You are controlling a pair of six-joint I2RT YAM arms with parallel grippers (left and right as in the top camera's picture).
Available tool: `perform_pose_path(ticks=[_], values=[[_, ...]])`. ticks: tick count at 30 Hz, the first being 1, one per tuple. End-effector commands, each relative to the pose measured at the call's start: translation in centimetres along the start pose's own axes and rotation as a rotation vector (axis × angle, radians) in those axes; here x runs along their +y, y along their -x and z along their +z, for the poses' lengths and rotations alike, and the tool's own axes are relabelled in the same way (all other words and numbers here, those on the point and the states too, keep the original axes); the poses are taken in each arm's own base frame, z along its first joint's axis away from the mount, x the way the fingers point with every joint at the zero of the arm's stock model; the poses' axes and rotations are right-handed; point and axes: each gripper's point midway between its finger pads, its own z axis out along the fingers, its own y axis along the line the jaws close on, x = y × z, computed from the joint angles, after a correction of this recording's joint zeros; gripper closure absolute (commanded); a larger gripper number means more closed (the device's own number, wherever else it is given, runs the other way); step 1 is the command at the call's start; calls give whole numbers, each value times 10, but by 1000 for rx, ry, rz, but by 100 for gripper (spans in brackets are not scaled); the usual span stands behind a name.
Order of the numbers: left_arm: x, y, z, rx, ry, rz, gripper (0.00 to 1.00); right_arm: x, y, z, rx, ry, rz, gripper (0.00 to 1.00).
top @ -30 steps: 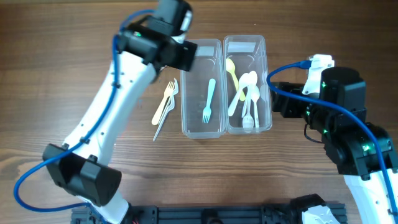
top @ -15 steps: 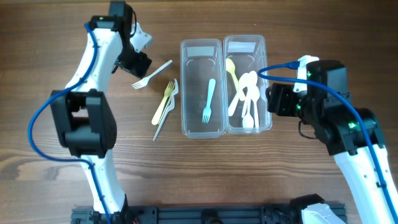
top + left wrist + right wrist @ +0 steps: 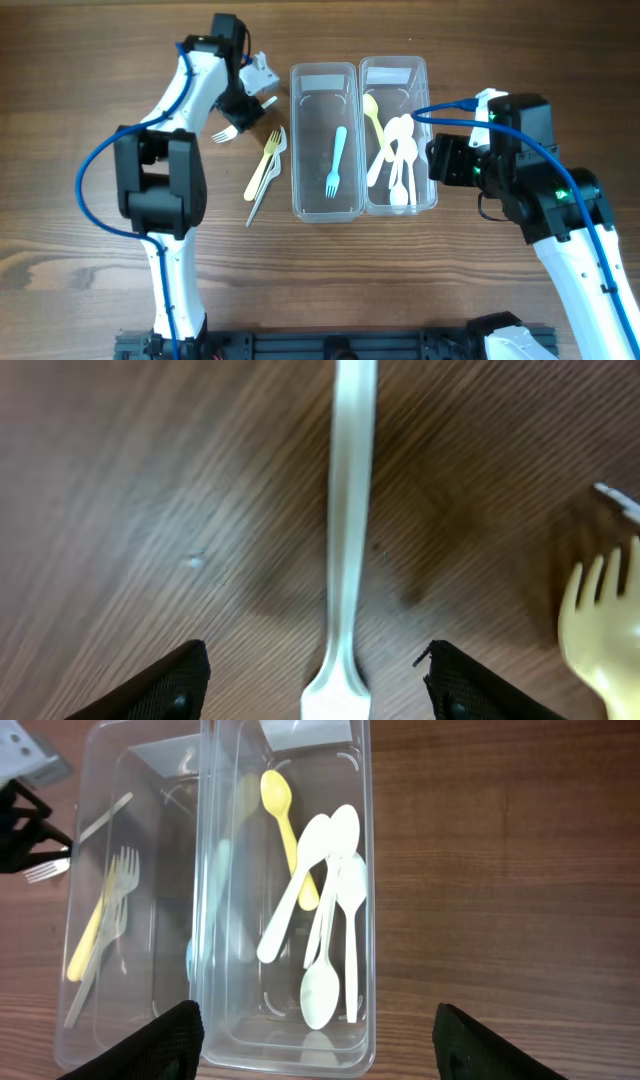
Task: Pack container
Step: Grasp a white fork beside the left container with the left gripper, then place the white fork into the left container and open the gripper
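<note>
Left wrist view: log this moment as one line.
left tool open over white fork | right tool open beside spoon bin | teal fork in other bin

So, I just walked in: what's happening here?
The left gripper hangs open over a white fork on the table, not yet gripping it. A yellow fork and a pale fork lie beside the fork container, which holds a teal fork. The spoon container holds spoons; the right gripper is open beside it.

No readable text anywhere — no labels, brands, numbers or signs.
</note>
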Motion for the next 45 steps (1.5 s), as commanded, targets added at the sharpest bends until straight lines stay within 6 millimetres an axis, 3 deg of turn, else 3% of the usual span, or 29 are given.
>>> perform_pose_path(ticks=[1,9,13,18,22,26,29,32,35,37,40,43,45], values=[[-8,0,18,18,-35,37,29,-3,4,-2,-6,-22,10,27],[-10,-2,25,28,-43,11,51,-5,-1,-2,15,-28,11,29],[-12,-4,26,36,-50,2,76,-6,-4,-2,25,-31,11,31],[-14,-7,27,49,-58,-46,77,-6,-6,-2,34,-34,11,32],[-20,-9,26,68,-67,-40,96,-7,-8,-2,43,-36,11,33],[-16,-14,21,108,-21,-104,96,-8,-12,-3,56,-41,12,34],[-16,-17,1,118,4,-122,96,-8,-12,-3,58,-41,12,34],[-17,-13,-30,82,28,-172,96,-8,-12,-3,57,-41,12,34],[-23,-3,-84,-12,67,-336,96,-8,-11,-3,54,-40,11,34],[-39,6,-114,-85,32,-402,96,-7,-10,-3,50,-39,11,33],[-97,39,-172,-259,-145,-487,96,-6,-6,-2,34,-34,11,33],[-135,59,-183,-285,-207,-534,96,-5,-3,-2,22,-30,12,33],[-153,67,-174,-255,-195,-569,96,-5,-3,-2,20,-29,19,33]])
